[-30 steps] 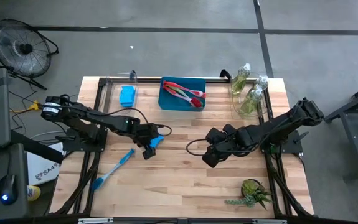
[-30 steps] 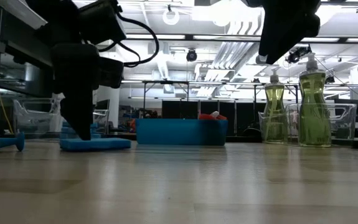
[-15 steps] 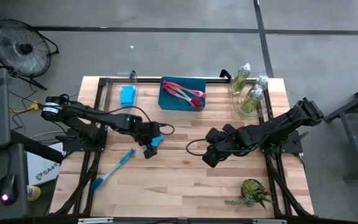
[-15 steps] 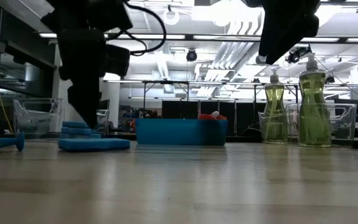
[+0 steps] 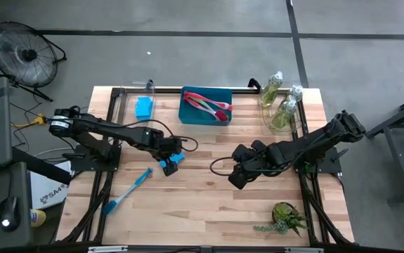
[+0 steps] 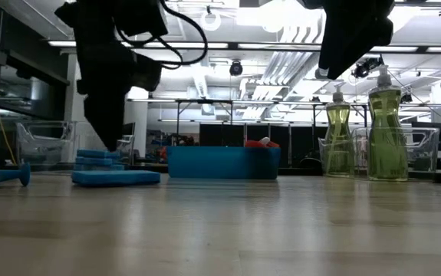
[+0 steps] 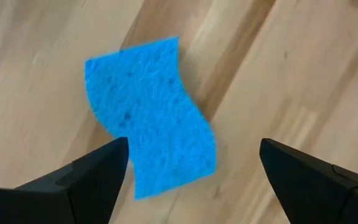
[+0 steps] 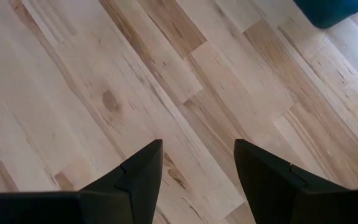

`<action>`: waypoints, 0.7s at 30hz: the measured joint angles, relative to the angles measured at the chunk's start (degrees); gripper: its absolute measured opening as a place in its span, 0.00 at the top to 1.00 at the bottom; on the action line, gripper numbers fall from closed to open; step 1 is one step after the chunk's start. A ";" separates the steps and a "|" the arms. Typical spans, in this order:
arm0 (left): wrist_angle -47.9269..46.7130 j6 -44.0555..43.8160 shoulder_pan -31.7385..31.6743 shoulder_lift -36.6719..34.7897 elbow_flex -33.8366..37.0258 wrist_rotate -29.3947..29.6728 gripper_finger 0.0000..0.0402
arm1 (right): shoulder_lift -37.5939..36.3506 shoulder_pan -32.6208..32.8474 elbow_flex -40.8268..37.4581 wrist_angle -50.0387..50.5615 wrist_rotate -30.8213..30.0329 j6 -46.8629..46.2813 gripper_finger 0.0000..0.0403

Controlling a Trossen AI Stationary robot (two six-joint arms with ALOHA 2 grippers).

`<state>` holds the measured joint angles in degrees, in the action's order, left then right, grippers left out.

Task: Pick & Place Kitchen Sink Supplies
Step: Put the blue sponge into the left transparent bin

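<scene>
Nearest the front edge of the table [image 5: 209, 225], toward the right corner, sits a small spiky green plant [image 5: 284, 218], and toward the left front a blue dish brush [image 5: 128, 191] lies slantwise on the wood.

Farther in, left of the table's middle, the left gripper [image 5: 167, 156] hangs just above a small blue sponge [image 5: 170, 162]. In the left wrist view the sponge [image 7: 150, 114] lies flat on the boards with the two fingers [image 7: 79, 183] spread wide; one fingertip overlaps the sponge's near corner, while the other stands well clear of it, over bare wood. The sponge is not gripped. In the low view it [image 6: 116, 177] rests on the tabletop with the left gripper [image 6: 113, 126] raised off it.

Half a second ago the gripper stood lower by the sponge; a second ago its fingers reached down to it. Now it has lifted, and the sponge has stayed put.

The right gripper [image 5: 236, 176] waits right of centre, fingers [image 8: 129, 180] parted over bare wood, unchanged.

Along the far edge: a second blue sponge [image 5: 143, 107] in a clear bin near the left corner, a blue tray [image 5: 187, 115] holding pink-red brushes [image 5: 209, 104] at the middle, and clear bottles [image 5: 282, 105] of yellow-green liquid near the right corner.
</scene>
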<state>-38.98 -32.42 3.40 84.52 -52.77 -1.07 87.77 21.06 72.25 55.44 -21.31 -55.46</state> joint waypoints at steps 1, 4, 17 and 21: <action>0.69 -0.19 0.00 0.68 -0.04 0.41 0.11 | 0.00 0.00 0.00 -0.02 -0.07 0.02 0.52; 0.45 -0.42 0.00 2.93 -0.02 1.37 0.11 | 0.00 0.00 0.00 -0.17 -0.15 0.11 0.52; 2.85 2.61 -0.38 9.36 -0.09 -3.82 0.01 | 0.00 0.00 0.00 -0.39 0.74 0.19 0.52; 3.30 1.72 -0.37 9.36 -0.09 -2.86 0.01 | 0.00 -0.02 0.00 -0.35 0.86 0.10 0.52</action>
<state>-35.68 -30.70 3.03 93.89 -52.86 -3.92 87.77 21.04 72.25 55.09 -20.45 -55.36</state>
